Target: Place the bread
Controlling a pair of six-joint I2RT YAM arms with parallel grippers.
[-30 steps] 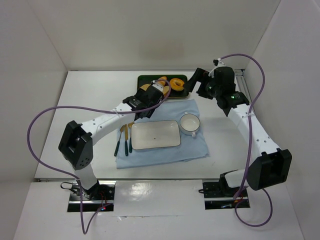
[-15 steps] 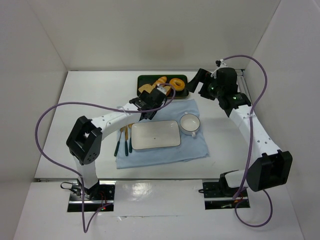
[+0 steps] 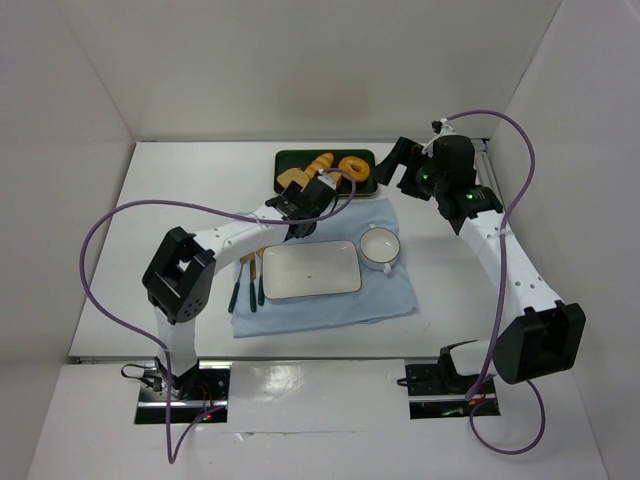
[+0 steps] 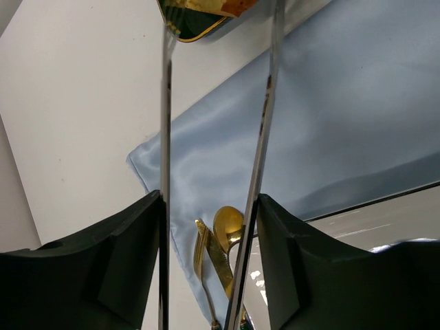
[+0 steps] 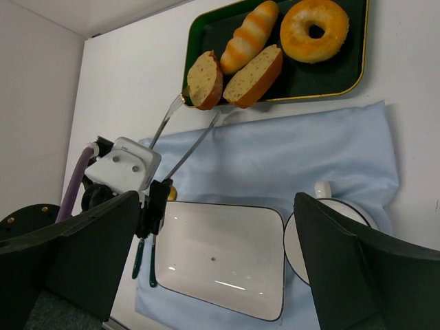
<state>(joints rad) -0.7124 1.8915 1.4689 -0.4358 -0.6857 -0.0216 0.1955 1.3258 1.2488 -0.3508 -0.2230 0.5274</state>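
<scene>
The bread is a round brown-crusted slice standing on edge at the left end of the dark green tray, also seen from above as the bread. My left gripper is shut on metal tongs. The tongs' two tips sit on either side of the slice. In the left wrist view the tongs' arms run up between the left gripper fingers toward the tray corner. My right gripper hovers above the tray's right end, and the right gripper is open and holds nothing.
A cut loaf piece, a ridged roll and a donut share the tray. On the blue cloth lie a white rectangular plate, a white cup and gold cutlery.
The left arm's elbow has swung to the right, and its gripper with the tongs has shifted slightly to the right. The right arm has barely moved.
</scene>
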